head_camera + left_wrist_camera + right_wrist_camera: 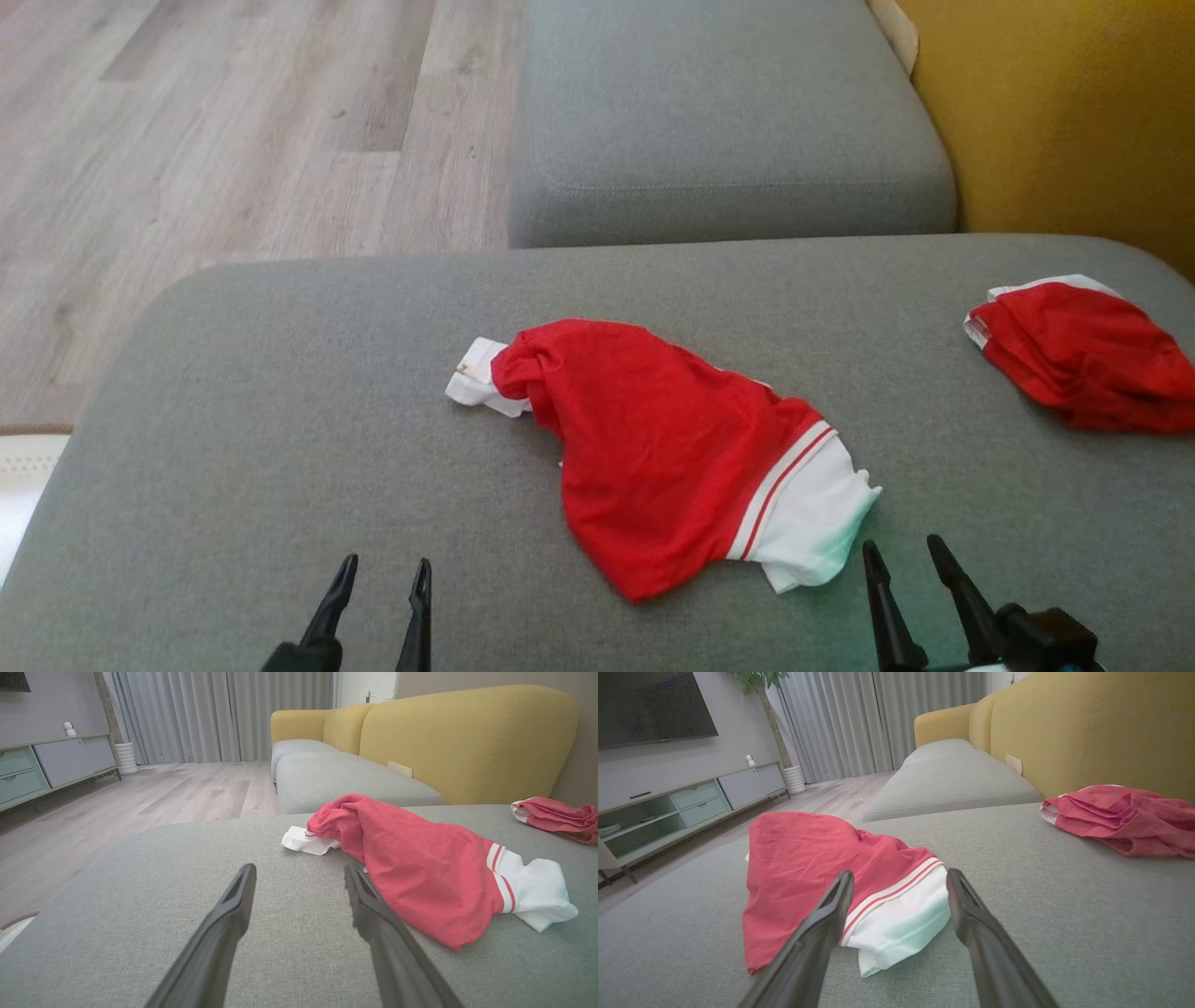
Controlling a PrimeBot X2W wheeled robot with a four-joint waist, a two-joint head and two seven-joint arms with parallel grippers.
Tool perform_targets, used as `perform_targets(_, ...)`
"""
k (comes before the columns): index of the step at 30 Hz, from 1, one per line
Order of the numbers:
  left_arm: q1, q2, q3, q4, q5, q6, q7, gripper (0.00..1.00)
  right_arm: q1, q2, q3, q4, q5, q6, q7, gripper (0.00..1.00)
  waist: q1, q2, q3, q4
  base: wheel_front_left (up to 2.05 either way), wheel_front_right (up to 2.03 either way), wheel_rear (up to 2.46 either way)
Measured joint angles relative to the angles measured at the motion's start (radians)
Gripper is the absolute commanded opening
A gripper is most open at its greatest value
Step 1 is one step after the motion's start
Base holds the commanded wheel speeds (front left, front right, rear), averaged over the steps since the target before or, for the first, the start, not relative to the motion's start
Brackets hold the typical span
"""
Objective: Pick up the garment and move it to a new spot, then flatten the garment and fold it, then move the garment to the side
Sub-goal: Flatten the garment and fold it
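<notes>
starting the pickup, i hold my left fingers point(421, 597) and right fingers point(885, 602) spread wide and empty, low over the near edge of the grey cushion point(280, 420). the garment point(672, 448), red with white banded hems, lies crumpled mid-cushion, one white hem just ahead of my right fingers. i judge the best grip is right on that hem and left on the far white end, pinching cloth and not cushion, then lifting evenly. a second red garment point(1083, 359) lies well apart on the right. the only container is a cabinet point(691, 802) across the floor, and what sits on its open shelf is too small to tell.
</notes>
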Motion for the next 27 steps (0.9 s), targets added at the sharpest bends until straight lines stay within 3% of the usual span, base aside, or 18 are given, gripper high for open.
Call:
perform_targets(6,-0.02,0.0,-0.024,-0.005,0.008,0.0,0.0,1.0,-0.029,-0.005,0.0,0.013,0.0,0.0,0.0,1.0,0.0,0.0,0.041,0.004,0.0,0.0,0.0)
perform_targets(16,-0.099,-0.001,-0.09,-0.018,0.008,-0.027,0.0,1.0,-0.224,-0.07,0.004,0.09,0.034,0.0,0.0,1.0,0.0,0.0,0.139,0.022,0.0,0.0,0.0)
perform_targets(21,-0.153,-0.002,-0.117,-0.028,0.007,-0.035,0.0,1.0,-0.377,-0.147,0.061,0.217,0.077,0.0,0.035,1.0,0.0,0.0,0.208,0.036,0.0,0.0,0.0)
perform_targets(27,-0.247,-0.004,-0.146,-0.028,0.005,-0.039,0.0,1.0,-0.62,-0.266,0.194,0.339,0.208,0.0,0.203,1.0,0.0,0.0,0.308,0.062,0.0,0.0,0.0)
